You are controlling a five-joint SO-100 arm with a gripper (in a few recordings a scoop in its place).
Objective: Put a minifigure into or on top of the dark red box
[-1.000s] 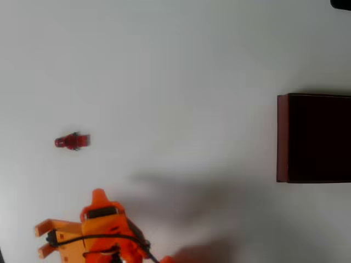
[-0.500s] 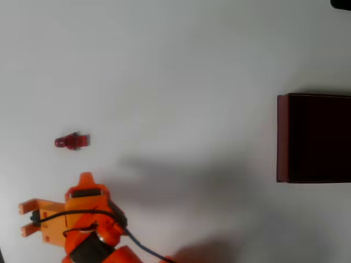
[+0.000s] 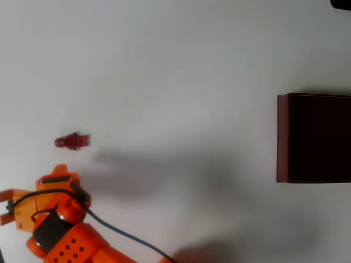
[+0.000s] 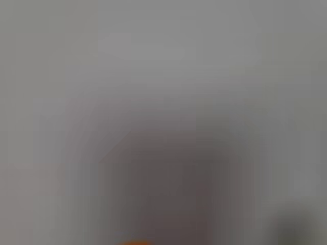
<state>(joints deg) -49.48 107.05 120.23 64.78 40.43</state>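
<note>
Here the minifigure [image 3: 72, 141] lies flat at mid-left, long axis across the frame. The orange gripper [image 3: 6, 207] sits below-left, fingers spread, empty.

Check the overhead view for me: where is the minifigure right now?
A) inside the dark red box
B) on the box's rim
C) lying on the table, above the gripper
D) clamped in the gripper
C: the minifigure lies on the white table, untouched, far left of the dark red box.
</note>
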